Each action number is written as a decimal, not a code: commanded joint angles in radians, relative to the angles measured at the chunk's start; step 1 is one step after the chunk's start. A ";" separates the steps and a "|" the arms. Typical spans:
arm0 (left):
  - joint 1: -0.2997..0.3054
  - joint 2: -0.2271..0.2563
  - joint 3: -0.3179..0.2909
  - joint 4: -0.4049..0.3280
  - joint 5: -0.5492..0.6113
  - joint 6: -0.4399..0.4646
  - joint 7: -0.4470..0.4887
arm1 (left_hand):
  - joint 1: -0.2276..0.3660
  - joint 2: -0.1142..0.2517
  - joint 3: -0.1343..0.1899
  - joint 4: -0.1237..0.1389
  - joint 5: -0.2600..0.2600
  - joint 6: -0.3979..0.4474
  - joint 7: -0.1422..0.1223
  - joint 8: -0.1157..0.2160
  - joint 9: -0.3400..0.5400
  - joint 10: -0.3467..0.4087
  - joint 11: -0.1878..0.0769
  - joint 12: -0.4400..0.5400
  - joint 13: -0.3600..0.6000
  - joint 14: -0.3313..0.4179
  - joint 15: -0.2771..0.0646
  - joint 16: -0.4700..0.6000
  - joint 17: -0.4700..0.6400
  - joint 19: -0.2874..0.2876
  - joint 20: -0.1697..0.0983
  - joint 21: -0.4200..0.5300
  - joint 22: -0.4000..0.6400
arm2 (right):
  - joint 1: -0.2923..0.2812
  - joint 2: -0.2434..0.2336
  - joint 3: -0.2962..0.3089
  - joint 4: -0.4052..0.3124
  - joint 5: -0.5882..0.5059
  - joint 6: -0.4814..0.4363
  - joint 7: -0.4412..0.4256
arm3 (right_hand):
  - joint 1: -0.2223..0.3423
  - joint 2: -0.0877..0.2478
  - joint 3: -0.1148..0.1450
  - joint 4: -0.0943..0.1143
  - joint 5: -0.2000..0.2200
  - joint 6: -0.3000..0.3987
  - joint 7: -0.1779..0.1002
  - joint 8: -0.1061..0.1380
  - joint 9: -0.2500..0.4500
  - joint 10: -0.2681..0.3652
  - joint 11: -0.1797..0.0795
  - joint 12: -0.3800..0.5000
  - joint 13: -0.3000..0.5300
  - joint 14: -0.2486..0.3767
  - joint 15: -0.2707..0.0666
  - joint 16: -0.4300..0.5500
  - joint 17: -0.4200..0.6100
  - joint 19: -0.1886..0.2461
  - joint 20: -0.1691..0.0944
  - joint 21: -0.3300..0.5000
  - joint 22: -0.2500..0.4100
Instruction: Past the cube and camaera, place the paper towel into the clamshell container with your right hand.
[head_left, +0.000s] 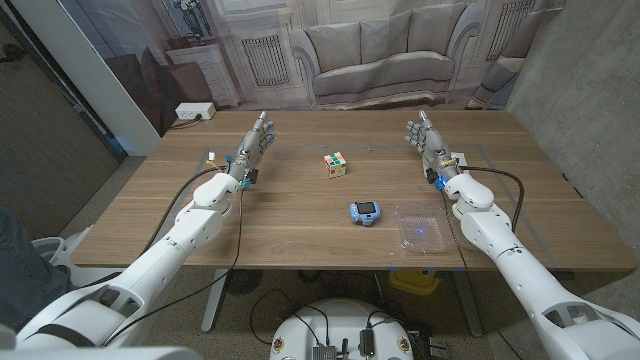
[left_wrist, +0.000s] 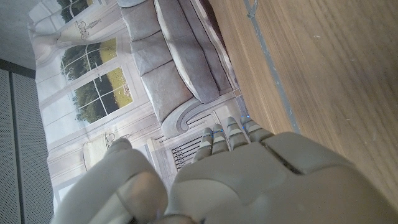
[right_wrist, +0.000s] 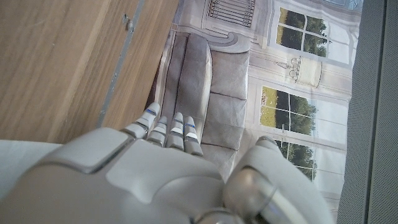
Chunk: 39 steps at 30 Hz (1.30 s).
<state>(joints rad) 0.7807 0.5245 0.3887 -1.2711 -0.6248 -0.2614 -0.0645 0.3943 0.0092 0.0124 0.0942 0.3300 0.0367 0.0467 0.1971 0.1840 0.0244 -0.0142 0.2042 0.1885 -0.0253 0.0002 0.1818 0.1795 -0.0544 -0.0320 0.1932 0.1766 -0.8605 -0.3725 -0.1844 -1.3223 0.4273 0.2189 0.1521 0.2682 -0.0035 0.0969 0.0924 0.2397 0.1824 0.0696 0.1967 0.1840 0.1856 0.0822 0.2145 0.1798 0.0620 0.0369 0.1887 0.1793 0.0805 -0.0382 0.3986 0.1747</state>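
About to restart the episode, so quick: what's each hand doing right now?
Left hand: open, fingers extended, holding nothing.
Right hand: open, fingers extended, holding nothing.

Left hand (left_wrist: 249, 180) seen from the back, fingers (left_wrist: 224, 134) straight and together, holding nothing. Wooden counter (left_wrist: 323, 68) alongside, tape line (left_wrist: 273, 68) on it. Printed sofa backdrop (left_wrist: 168, 68) beyond the edge.

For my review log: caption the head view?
Both hands, left and right, open; cube, toy camera, clear container between.
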 joint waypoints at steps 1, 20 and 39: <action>0.014 0.015 0.001 -0.039 0.015 0.015 0.023 | 0.003 0.007 0.001 0.002 0.002 0.009 0.001 0.008 0.004 0.013 -0.001 0.005 0.003 0.005 0.004 0.009 0.002 0.003 -0.028 0.006 0.004 | -0.011 -0.028 0.018 -0.027 -0.042 -0.004 -0.013 | 0.009 0.004 0.000 -0.001 -0.003 0.009 -0.003 0.005 0.004 0.008 -0.002 0.004 0.004 0.012 -0.003 0.006 0.003 0.009 -0.011 -0.002 0.002; 0.037 0.043 -0.003 -0.109 0.040 0.043 0.072 | 0.017 0.014 0.000 -0.004 -0.001 0.030 0.006 0.013 0.004 0.030 0.007 0.008 0.003 0.024 0.007 0.013 0.001 0.017 -0.056 0.011 0.003 | -0.016 -0.093 0.007 -0.055 -0.105 -0.012 -0.074 | 0.015 0.006 0.000 -0.006 -0.006 0.011 -0.010 0.005 0.004 0.011 -0.007 0.004 0.005 0.017 -0.006 0.006 0.003 0.014 -0.011 -0.009 0.002; 0.059 0.051 -0.003 -0.128 0.049 0.036 0.081 | 0.026 0.017 -0.002 -0.008 -0.004 0.038 0.006 0.013 0.004 0.037 0.003 0.009 0.002 0.031 0.003 0.012 0.001 0.018 -0.051 0.010 0.002 | -0.021 -0.162 0.006 -0.091 -0.167 -0.079 -0.150 | 0.027 0.011 0.003 -0.015 -0.008 0.016 -0.017 0.005 0.004 0.014 -0.012 0.004 0.005 0.019 -0.010 0.004 0.002 0.022 -0.012 -0.015 0.002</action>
<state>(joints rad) 0.8232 0.5693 0.3864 -1.3814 -0.5830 -0.2216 0.0038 0.4112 0.0262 0.0081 0.0898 0.3300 0.0654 0.0539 0.2048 0.1838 0.0532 -0.0107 0.2041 0.1883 -0.0074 0.0021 0.1896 0.1793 -0.0398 -0.0358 0.2010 0.1769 -0.8720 -0.4961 -0.1774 -1.3891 0.2986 0.1746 0.0511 0.2887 0.0036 0.0968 0.0839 0.2320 0.1933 0.0587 0.1967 0.1838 0.1964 0.0712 0.2145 0.1796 0.0706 0.0283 0.1882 0.1790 0.0938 -0.0354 0.3870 0.1744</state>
